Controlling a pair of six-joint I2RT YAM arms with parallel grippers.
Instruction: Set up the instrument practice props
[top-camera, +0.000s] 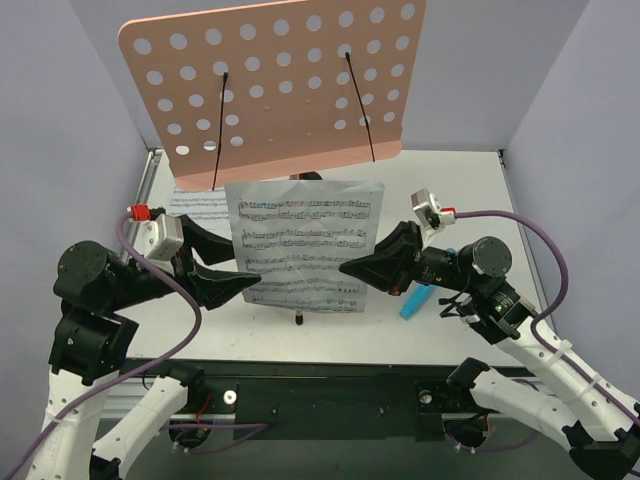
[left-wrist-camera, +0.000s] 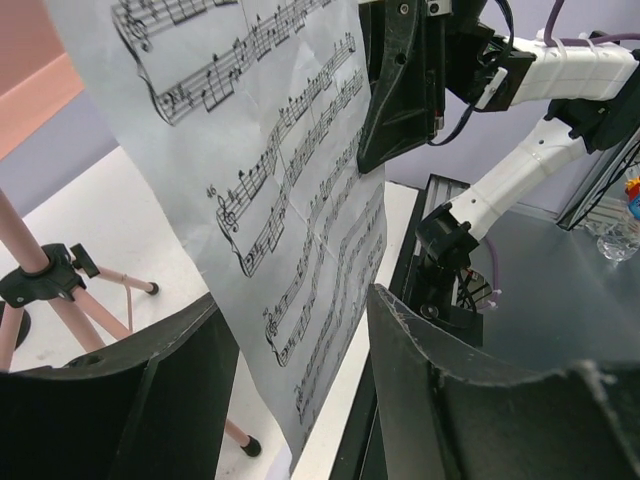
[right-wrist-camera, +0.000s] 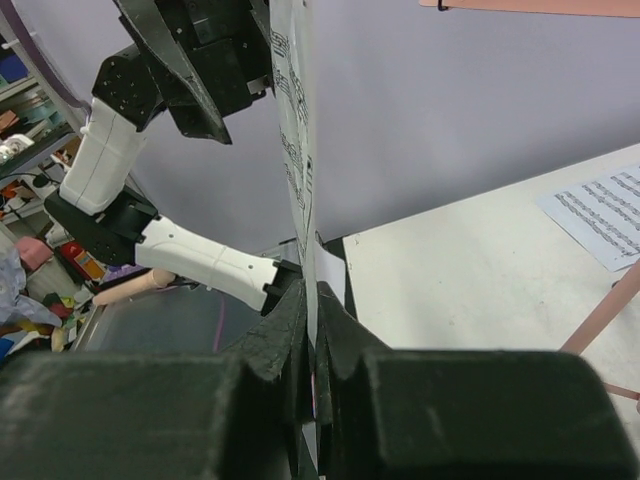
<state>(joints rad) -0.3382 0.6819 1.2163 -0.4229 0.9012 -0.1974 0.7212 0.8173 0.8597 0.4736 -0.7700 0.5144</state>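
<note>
The pink perforated desk (top-camera: 270, 80) stands upright at the back, with two black wire page-holders (top-camera: 220, 130) hanging down its face. One sheet-music page (top-camera: 305, 240) is held upright in front of it. My right gripper (top-camera: 345, 268) is shut on the page's right edge (right-wrist-camera: 297, 150). My left gripper (top-camera: 235, 262) is at the left edge, and its fingers stand wide apart around the paper (left-wrist-camera: 280, 170) without pinching it. The second page (top-camera: 200, 205) lies flat on the table at the back left. The pink tripod (left-wrist-camera: 45, 275) is mostly hidden behind the held page, and one black foot (top-camera: 298, 320) shows below it.
A light blue object (top-camera: 415, 300) lies on the table next to my right arm. Lilac walls close in the left, back and right sides. A black rail (top-camera: 330, 385) runs along the table's near edge (top-camera: 150, 340) between the arm bases.
</note>
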